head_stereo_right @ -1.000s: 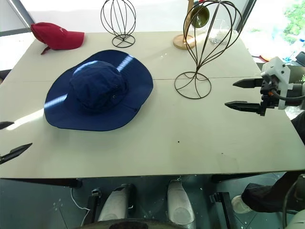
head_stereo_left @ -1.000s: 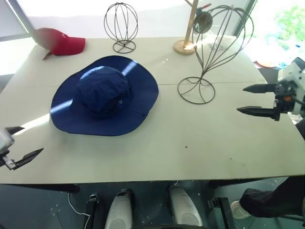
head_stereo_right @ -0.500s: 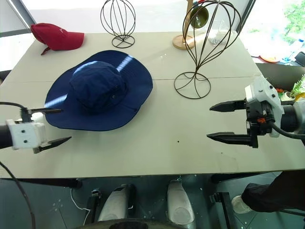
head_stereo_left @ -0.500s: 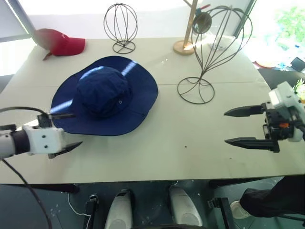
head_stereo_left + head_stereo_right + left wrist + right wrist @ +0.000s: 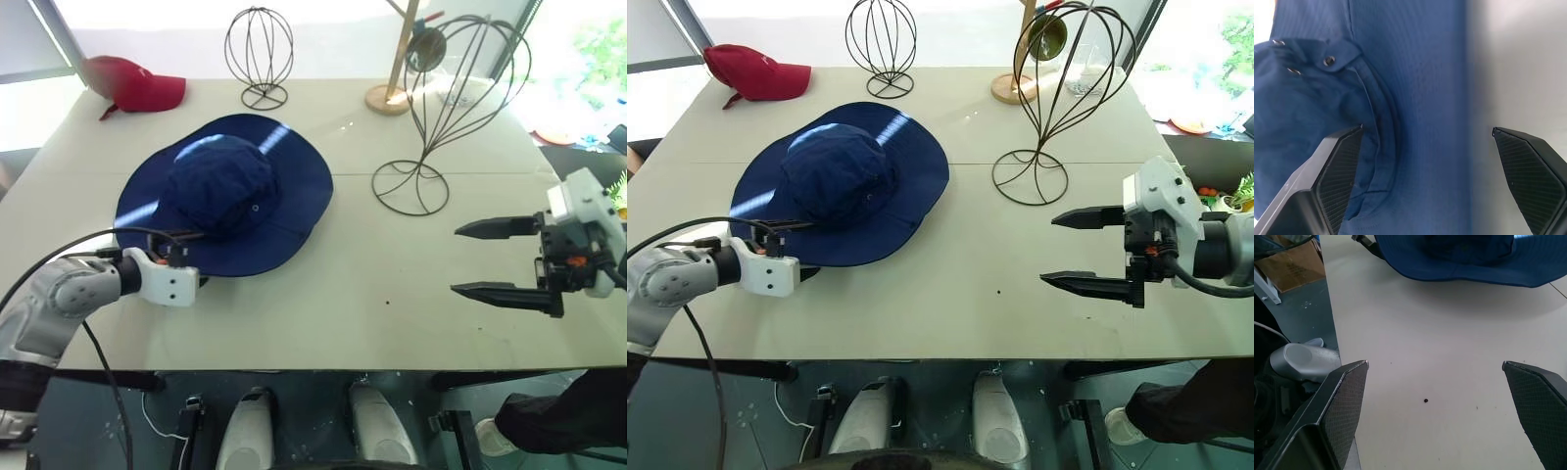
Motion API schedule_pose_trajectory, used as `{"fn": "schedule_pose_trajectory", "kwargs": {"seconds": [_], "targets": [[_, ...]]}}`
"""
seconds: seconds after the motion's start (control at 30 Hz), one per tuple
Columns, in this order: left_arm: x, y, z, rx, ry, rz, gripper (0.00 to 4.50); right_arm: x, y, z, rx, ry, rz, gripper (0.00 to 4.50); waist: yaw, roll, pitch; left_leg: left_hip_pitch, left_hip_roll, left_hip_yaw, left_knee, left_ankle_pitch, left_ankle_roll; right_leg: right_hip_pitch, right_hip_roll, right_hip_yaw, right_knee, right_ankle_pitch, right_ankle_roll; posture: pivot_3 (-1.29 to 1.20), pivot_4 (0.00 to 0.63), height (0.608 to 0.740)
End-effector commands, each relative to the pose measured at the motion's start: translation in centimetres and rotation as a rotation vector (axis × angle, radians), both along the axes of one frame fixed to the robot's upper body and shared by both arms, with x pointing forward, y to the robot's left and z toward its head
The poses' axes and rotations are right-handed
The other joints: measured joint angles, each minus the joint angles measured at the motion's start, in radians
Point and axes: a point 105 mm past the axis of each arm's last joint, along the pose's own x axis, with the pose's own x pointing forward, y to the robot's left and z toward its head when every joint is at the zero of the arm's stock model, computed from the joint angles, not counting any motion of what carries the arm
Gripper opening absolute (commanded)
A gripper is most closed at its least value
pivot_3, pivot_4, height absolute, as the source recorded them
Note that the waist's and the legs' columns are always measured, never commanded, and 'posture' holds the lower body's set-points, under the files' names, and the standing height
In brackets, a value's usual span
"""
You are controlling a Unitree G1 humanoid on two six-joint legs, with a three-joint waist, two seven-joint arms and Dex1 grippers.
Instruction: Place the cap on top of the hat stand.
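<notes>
- The cap (image 5: 227, 194) is lying flat on the pale surface (image 5: 323, 313), crown up, left of centre, with its wide brim spreading all round.
- The left gripper (image 5: 186, 257) is sitting at the near left edge of the brim, its fingers (image 5: 1339, 166) spread wide; in the left wrist view one finger is hanging over the blue fabric by the crown seam and the other over the bare surface past the brim edge, so the brim edge is lying between them.
- The right gripper (image 5: 1085, 250) is hovering over the near right part of the surface, well apart from the cap, its fingers gaping open and holding nothing.
- The hat stand (image 5: 1058, 88) is standing upright to the right of the cap, its looped base (image 5: 1029, 181) just beside the brim's right side.
- At the far edge a shorter wire stand (image 5: 259, 49) is standing, with a wooden pole (image 5: 400, 59) to its right.
- A red baseball cap (image 5: 135, 86) is lying at the far left corner.
</notes>
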Motion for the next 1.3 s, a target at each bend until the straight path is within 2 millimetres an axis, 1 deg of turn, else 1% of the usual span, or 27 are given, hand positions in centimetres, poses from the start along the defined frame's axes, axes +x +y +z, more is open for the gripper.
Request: {"fn": "schedule_pose_trajectory", "kwargs": {"seconds": [0.03,0.13,0.23,0.27,0.37,0.47,0.5,0.53,0.6,0.7,0.73,0.77,0.83,0.93,1.0,1.1,1.17,1.3], "targets": [[1.2,-0.3,0.7,-0.009,-0.07,0.02,4.42,-0.5,0.3,1.8,-0.001,-0.073,0.01,4.5,0.001,0.0,0.0,0.0,0.0,0.0,0.0,0.0,0.0,0.0,0.0,0.0,0.0,0.0,0.0,0.0,0.15,0.739],[1.7,-0.5,0.3,-0.007,-0.076,0.023,4.42,-0.4,0.4,2.2,0.007,-0.08,0.007,4.5,0.001,0.0,0.0,0.0,0.0,0.0,0.001,0.0,0.0,0.001,0.0,0.0,0.0,0.0,0.0,0.0,0.15,0.739],[2.2,-0.7,0.5,-0.021,-0.098,0.026,3.59,-0.3,0.5,2.6,0.02,-0.084,-0.003,4.5,0.002,0.0,0.0,0.0,0.0,0.0,0.001,0.0,0.0,0.001,0.0,0.0,0.0,0.0,0.0,0.0,0.15,0.739],[2.4,-0.8,0.7,-0.03,-0.102,0.03,3.2,-0.2,0.5,2.7,0.024,-0.085,-0.008,4.5,0.002,0.0,0.0,0.0,0.0,0.0,0.001,0.0,0.0,0.001,0.0,0.0,0.001,0.0,0.0,0.0,0.15,0.739],[2.8,-0.9,1.2,-0.059,-0.109,0.04,1.72,-0.2,0.5,2.9,0.048,-0.069,-0.021,4.5,0.003,0.0,0.0,0.0,0.0,0.0,0.002,0.0,0.0,0.001,0.0,0.0,0.001,0.0,0.0,0.0,0.15,0.739],[3.4,-1.6,2.6,-0.126,-0.122,0.044,0.18,-0.1,0.3,3.4,0.052,-0.101,-0.038,4.5,0.005,0.0,0.0,0.0,0.0,-0.001,0.002,0.0,0.0,0.001,0.0,0.0,0.001,0.0,0.0,0.0,0.15,0.739],[3.6,-1.8,3.2,-0.158,-0.123,0.049,0.08,0.0,0.2,3.5,0.05,-0.118,-0.053,4.5,0.006,0.0,0.0,0.0,0.0,-0.001,0.002,0.0,0.0,0.001,0.0,0.0,0.001,0.0,0.001,0.0,0.15,0.739],[3.8,-2.0,3.8,-0.196,-0.119,0.056,0.08,0.1,0.1,3.6,0.051,-0.132,-0.065,4.5,0.006,0.0,0.0,-0.001,0.0,-0.001,0.002,0.0,0.0,0.001,0.0,0.0,0.001,0.0,0.001,0.0,0.15,0.739],[4.2,-2.9,5.5,-0.334,-0.078,0.079,0.08,0.2,-0.2,4.0,0.053,-0.161,-0.085,4.5,0.007,0.0,0.0,-0.001,0.0,-0.001,0.003,0.0,0.0,0.001,0.0,0.0,0.001,0.0,0.001,0.0,0.15,0.739],[4.8,-4.6,9.4,-0.53,-0.041,0.079,0.08,0.1,-1.0,4.7,0.069,-0.188,-0.13,4.5,0.014,-0.001,0.0,-0.003,0.0,-0.002,0.006,0.0,0.0,0.001,0.001,-0.001,0.001,0.001,0.002,0.0,0.15,0.739],[4.9,-5.2,10.7,-0.57,-0.039,0.065,0.08,0.1,-1.3,4.9,0.073,-0.197,-0.145,4.5,0.019,-0.001,0.0,-0.004,0.0,-0.003,0.007,0.0,0.0,0.001,0.002,-0.001,0.002,0.002,0.003,0.0,0.15,0.739],[5.2,-5.9,12.5,-0.619,-0.037,0.051,0.08,0.0,-1.6,5.1,0.075,-0.207,-0.161,4.5,0.022,-0.001,0.0,-0.005,0.0,-0.004,0.009,0.0,0.0,0.001,0.003,-0.001,0.002,0.002,0.004,0.0,0.15,0.739],[5.5,-7.1,15.0,-0.684,-0.024,0.023,0.08,-0.2,-2.1,5.4,0.073,-0.223,-0.185,4.5,0.025,-0.001,0.0,-0.005,0.0,-0.004,0.01,0.0,0.0,0.002,0.003,-0.001,0.002,0.003,0.005,0.0,0.15,0.739],[5.8,-9.4,18.5,-0.704,-0.042,-0.07,0.08,-0.4,-2.7,5.7,0.074,-0.248,-0.214,4.5,0.029,-0.001,0.0,-0.004,0.0,-0.005,0.011,0.0,0.0,0.004,0.003,-0.001,0.001,0.003,0.005,0.0,0.15,0.739],[6.1,-11.0,20.3,-0.691,-0.077,-0.132,0.08,-0.5,-2.9,6.0,0.084,-0.261,-0.228,4.5,0.028,-0.001,0.0,-0.004,0.0,-0.005,0.011,0.0,0.0,0.004,0.003,-0.001,0.001,0.003,0.005,0.0,0.15,0.739],[6.6,-13.2,22.6,-0.679,-0.116,-0.206,0.08,-0.6,-3.2,6.2,0.093,-0.276,-0.251,4.5,0.028,-0.001,0.0,-0.004,0.0,-0.005,0.011,0.0,0.0,0.005,0.003,-0.001,0.001,0.002,0.005,0.0,0.15,0.739],[6.8,-14.4,23.7,-0.666,-0.139,-0.244,0.08,-0.6,-3.5,6.2,0.09,-0.284,-0.269,4.5,0.028,-0.001,0.0,-0.004,0.0,-0.005,0.011,0.0,0.001,0.005,0.003,-0.001,0.001,0.002,0.005,0.0,0.15,0.739],[7.3,-17.2,26.5,-0.644,-0.229,-0.311,0.08,-1.1,-5.1,6.7,0.09,-0.313,-0.345,4.5,0.029,-0.002,0.001,-0.004,-0.001,-0.005,0.011,-0.001,0.001,0.004,0.003,-0.001,0.0,0.002,0.006,0.0,0.15,0.739]]}}
